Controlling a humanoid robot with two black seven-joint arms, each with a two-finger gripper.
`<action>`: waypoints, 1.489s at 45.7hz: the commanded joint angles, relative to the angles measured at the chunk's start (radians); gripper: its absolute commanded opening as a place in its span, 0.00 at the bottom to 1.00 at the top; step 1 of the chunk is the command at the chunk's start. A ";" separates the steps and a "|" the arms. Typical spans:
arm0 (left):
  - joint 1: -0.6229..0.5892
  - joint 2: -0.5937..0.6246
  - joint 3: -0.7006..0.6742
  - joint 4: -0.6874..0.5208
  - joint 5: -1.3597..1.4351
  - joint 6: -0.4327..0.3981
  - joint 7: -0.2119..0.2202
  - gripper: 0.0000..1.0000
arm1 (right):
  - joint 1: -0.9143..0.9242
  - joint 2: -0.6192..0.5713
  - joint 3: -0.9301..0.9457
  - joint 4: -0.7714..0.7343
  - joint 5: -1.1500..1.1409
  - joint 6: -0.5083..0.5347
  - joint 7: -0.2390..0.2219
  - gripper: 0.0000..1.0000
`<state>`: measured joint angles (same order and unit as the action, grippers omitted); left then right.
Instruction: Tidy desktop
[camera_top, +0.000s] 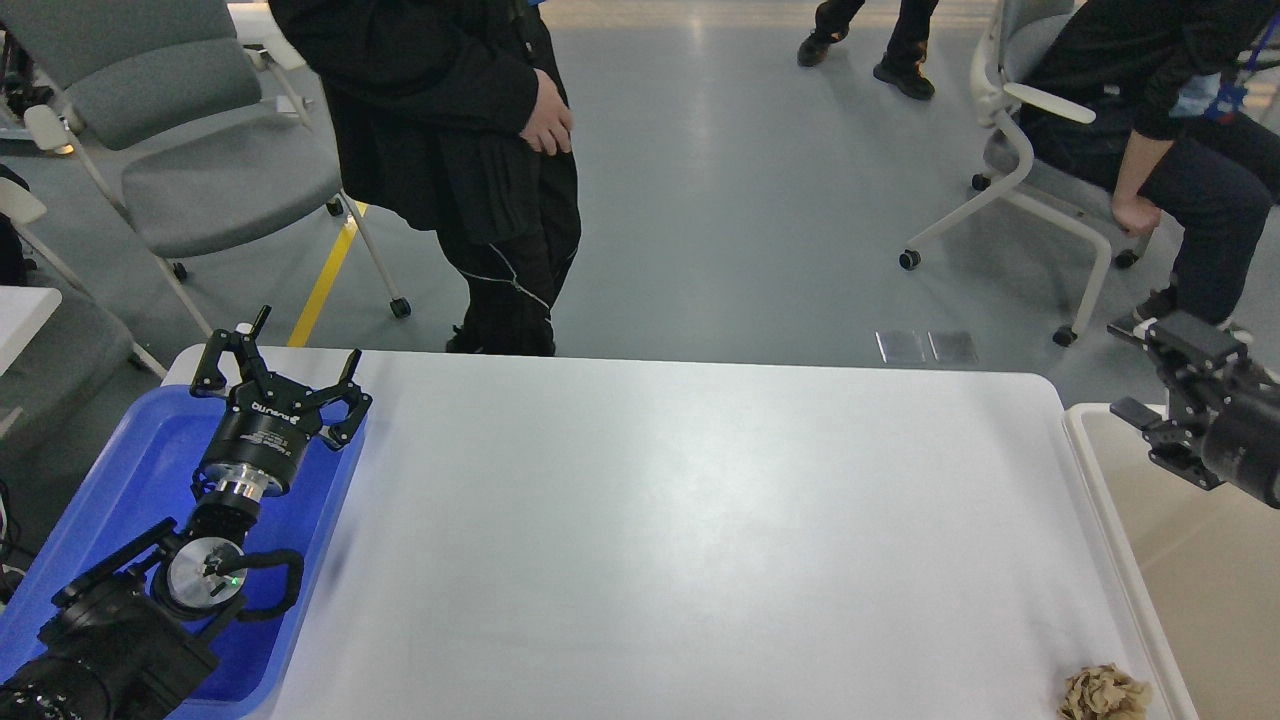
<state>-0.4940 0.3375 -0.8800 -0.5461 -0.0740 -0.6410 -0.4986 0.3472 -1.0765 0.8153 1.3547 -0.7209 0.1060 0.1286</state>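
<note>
Hovering spread open above the blue tray (140, 470), the left pincer (281, 372) holds nothing; the right pincer (1150, 380) is also open and empty. A crumpled brown wad (1103, 693) lies at the bench (680, 520) edge, near the cream bin (1090, 450); clumsy reaching could knock it off.

An office-like lab is suggested: wheeled grey chairs (190, 150) are seen upper left, polished grey floor (760, 200) with yellow line (325, 280) beyond.
</note>
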 joint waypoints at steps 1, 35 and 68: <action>0.000 0.000 0.000 0.000 0.000 0.000 0.000 1.00 | -0.057 -0.204 -0.067 0.175 -0.264 0.006 -0.023 1.00; 0.000 0.000 0.001 0.000 0.000 0.000 0.000 1.00 | -0.088 -0.157 -0.486 0.172 -0.891 -0.227 -0.014 1.00; 0.000 0.000 0.000 0.000 0.000 0.000 0.000 1.00 | -0.099 0.032 -0.522 -0.046 -0.908 -0.220 -0.012 1.00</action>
<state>-0.4939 0.3375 -0.8794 -0.5461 -0.0736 -0.6413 -0.4985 0.2494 -1.0959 0.2994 1.3570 -1.6261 -0.1165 0.1162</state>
